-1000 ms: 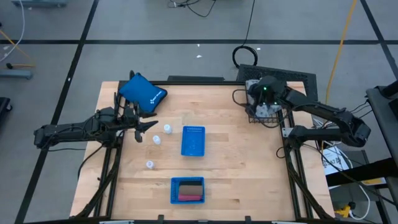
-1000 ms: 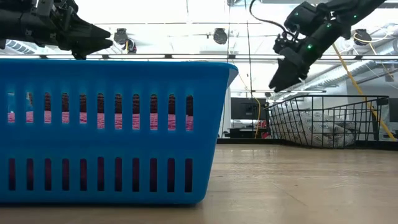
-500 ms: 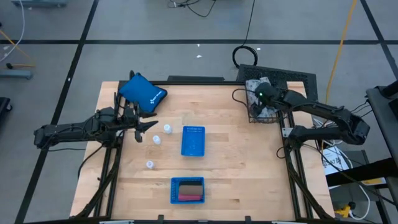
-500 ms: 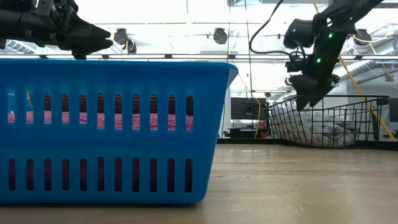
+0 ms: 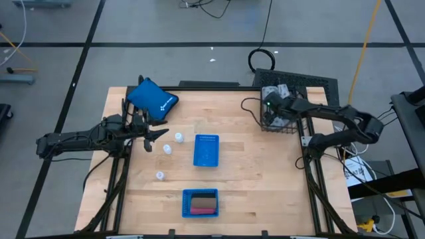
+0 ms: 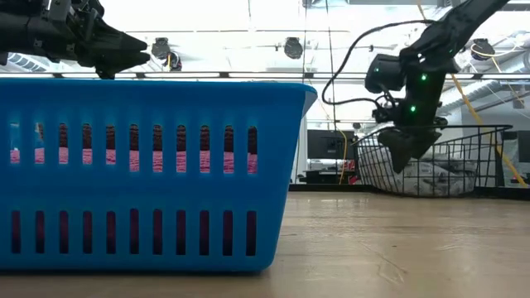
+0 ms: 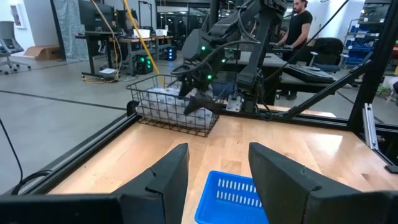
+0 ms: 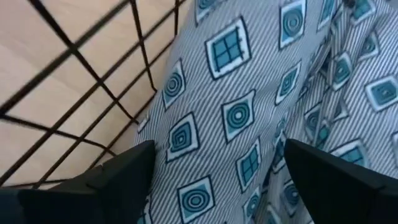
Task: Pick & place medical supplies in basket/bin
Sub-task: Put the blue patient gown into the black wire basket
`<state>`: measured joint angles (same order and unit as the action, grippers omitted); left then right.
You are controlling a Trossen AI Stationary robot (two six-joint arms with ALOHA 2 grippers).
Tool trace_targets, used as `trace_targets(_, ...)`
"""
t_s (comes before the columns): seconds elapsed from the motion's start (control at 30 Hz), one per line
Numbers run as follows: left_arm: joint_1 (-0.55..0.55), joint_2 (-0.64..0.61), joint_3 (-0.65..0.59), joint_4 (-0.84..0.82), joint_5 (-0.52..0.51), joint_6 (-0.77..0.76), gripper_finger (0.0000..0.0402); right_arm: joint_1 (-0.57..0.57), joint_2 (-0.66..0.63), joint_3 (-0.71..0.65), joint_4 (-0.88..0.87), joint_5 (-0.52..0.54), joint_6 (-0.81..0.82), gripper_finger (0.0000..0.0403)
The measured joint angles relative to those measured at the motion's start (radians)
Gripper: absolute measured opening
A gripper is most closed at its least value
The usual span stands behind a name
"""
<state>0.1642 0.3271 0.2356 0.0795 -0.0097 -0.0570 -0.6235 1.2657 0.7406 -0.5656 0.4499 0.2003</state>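
The black wire basket stands at the table's far right corner, with a crumpled cloth with a blue-grey pattern lying inside it. My right gripper is open and dips into the basket from above, its fingers on either side of the cloth. Three small white bottles stand on the table's left half. My left gripper hovers open just left of them. A pink block and a dark block lie in the near blue tray. My right gripper comes down into the basket from above with its open fingers astride the patterned cloth. I cannot tell whether they touch the cloth.
A second blue tray sits at the table's middle, and the near one fills the low view's foreground. A blue pouch lies at the far left corner. A person stands in the room beyond the basket.
My right gripper has come down from above the basket's rim into the basket, shifting a little toward the table's right and tipping to point downward. The left arm and the bottles have kept still.
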Motion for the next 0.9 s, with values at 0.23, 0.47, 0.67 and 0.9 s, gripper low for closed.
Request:
trace_targets(0.23,0.000,0.000,0.000,0.000,0.000,0.000,0.0177,-0.001,0.048,0.000,-0.008,0.018,0.029,0.0318)
trace_targets(0.47,0.000,0.000,0.000,0.000,0.000,0.000,0.0177,-0.012,0.057,0.000,-0.021,0.012,0.087,0.0247)
trace_targets(0.67,0.000,0.000,0.000,0.000,0.000,0.000,0.0177,-0.038,0.057,0.000,-0.015,-0.064,0.101,0.0158)
trace_targets(0.9,0.000,0.000,0.000,0.000,0.000,0.000,0.0177,-0.054,0.054,0.000,0.055,-0.223,0.076,0.0043)
